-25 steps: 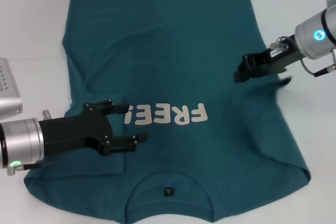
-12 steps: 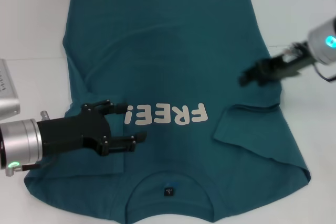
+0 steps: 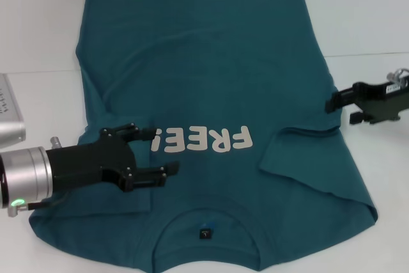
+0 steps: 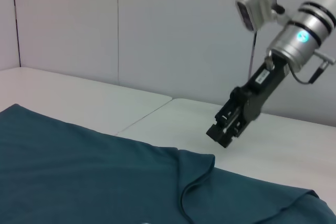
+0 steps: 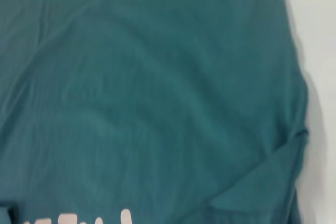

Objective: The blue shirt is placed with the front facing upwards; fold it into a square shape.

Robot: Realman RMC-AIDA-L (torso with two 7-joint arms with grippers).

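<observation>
Moved off the shirt (image 3: 211, 75) — right claw (image 3: 332, 101) empty, left claw (image 3: 163, 151) open above soft, floppy cloth — best pinched at edges.

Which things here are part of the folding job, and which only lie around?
Part of the job:
- blue shirt, front up, both sleeves folded in
- left claw, open, over the shirt near the lettering
- right claw, at the shirt's right edge, off the cloth

Only lying around:
- nothing
</observation>
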